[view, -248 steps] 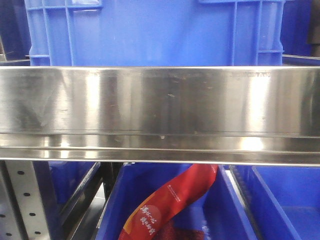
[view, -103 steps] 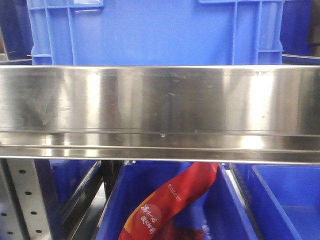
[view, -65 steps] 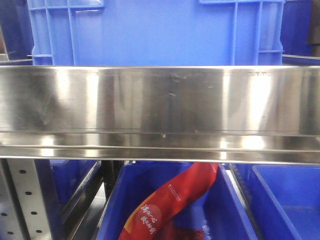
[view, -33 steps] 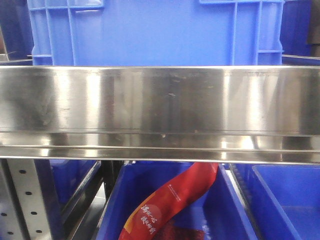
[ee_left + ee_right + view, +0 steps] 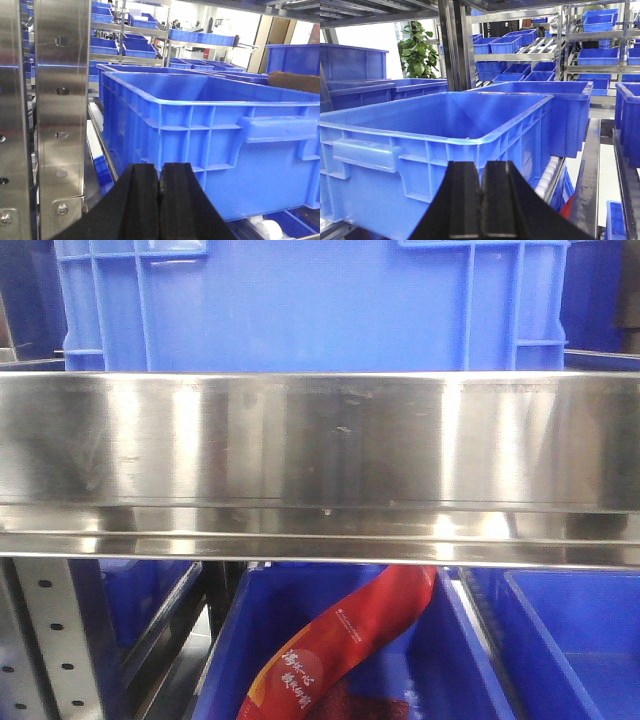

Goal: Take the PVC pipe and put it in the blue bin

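The PVC pipe is out of view in every frame. A large blue bin (image 5: pixel 300 305) stands on the steel shelf rail (image 5: pixel 320 440). The left wrist view shows the same blue bin (image 5: pixel 210 130) from its left corner, and the right wrist view shows the blue bin (image 5: pixel 435 135) from its right corner, its inside looking bare. My left gripper (image 5: pixel 159 172) is shut with nothing between its black fingers, low in front of the bin's wall. My right gripper (image 5: pixel 481 172) is likewise shut and empty, below the bin's rim.
A lower blue bin (image 5: pixel 330 660) holds a red printed bag (image 5: pixel 345 640); another bin (image 5: pixel 580 640) sits to its right. A perforated steel upright (image 5: pixel 60 100) stands close on the left. Roller tracks (image 5: pixel 547 177) and more shelved bins (image 5: pixel 570 115) lie to the right.
Nothing has moved in the front view; only the reflections on the steel rail shift slightly.
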{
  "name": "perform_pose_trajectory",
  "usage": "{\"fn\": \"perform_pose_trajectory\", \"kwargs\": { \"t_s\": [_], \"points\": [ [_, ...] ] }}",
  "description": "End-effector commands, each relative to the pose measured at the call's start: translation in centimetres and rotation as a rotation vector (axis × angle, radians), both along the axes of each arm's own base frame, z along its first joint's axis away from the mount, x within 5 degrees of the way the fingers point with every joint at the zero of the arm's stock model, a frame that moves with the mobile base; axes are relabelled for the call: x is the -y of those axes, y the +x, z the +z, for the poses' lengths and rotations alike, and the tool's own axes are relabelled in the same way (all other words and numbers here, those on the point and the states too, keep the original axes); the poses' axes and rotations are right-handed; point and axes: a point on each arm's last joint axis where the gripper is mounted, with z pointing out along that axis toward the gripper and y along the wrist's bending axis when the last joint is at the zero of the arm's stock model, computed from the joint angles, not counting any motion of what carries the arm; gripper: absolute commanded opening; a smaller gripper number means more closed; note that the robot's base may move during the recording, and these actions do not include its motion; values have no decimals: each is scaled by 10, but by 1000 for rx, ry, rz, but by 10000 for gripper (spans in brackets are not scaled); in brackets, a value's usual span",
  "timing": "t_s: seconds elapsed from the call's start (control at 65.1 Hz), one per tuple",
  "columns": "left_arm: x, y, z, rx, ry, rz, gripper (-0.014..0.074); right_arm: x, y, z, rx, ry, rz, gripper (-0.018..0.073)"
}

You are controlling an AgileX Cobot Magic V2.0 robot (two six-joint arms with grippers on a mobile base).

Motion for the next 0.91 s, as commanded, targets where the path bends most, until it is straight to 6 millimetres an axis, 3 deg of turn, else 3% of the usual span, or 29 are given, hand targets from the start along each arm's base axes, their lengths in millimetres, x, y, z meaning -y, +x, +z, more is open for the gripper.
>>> {"fn": "perform_pose_trajectory", "kwargs": {
  "t_s": [0.0, 0.092, 0.231, 0.354, 0.63, 0.892],
  "points": [
    [-1, -1, 2, 18, -13, 4, -111, 1, -1, 1, 23, -4, -14, -162],
    [-1, -1, 2, 18, -13, 4, -111, 1, -2, 2, 26, -6, -14, -162],
    [-1, -1, 2, 18, -13, 4, -111, 6, -5, -4, 73, -143, -75, -162],
    [-1, -1, 2, 18, -13, 4, -111, 10, -16, -30, 55, -66, -111, -162],
    [-1, -1, 2, 18, -13, 4, -111, 21, -41, -93, 42, -155, -324, -162],
    [-1, -2, 2, 20, -14, 4, -111, 27, -30, -143, 3, -150, -402, -162]
  ]
}}
